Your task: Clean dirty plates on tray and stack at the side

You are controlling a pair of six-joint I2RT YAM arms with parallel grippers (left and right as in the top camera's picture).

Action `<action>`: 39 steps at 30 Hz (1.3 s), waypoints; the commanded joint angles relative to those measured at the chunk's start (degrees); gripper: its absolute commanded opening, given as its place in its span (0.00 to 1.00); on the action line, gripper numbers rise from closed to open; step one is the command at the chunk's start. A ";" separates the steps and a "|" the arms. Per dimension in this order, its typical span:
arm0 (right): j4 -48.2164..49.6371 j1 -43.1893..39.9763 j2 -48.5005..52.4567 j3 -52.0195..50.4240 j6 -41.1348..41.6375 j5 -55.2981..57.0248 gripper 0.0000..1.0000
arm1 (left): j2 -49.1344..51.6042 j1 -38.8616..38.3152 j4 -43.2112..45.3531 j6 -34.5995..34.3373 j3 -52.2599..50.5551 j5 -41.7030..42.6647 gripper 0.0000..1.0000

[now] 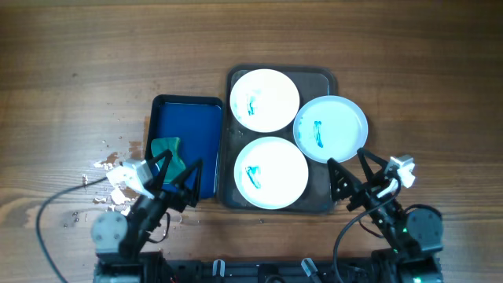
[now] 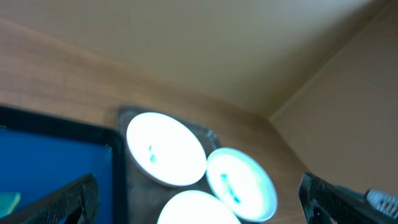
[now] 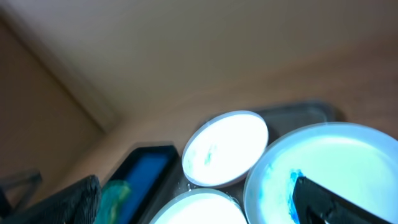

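On the dark tray (image 1: 324, 80): three smeared plates (image 1: 264, 100).
Left gripper (image 1: 181, 165) wide open, empty; right gripper (image 1: 347, 160) wide open, empty.

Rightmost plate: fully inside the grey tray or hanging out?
Partly out: the rightmost plate straddles the right rim of the grey tray, its right side over the wooden table.
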 commanded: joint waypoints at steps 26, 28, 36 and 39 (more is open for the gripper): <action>-35.91 22.62 63.14 37.75 0.59 7.41 0.73 | 79.28 -0.59 -42.62 2.89 39.71 -31.71 0.68; -36.04 22.62 63.14 37.62 0.74 7.43 0.72 | 87.32 -1.29 -38.12 2.93 39.32 -27.36 0.51; -35.98 22.60 63.14 37.62 1.64 11.37 0.73 | 87.08 -3.80 -43.50 2.91 42.51 -25.49 0.47; -36.13 22.60 63.14 37.62 1.70 12.13 0.73 | 86.97 -3.82 -43.01 2.91 42.03 -26.99 0.61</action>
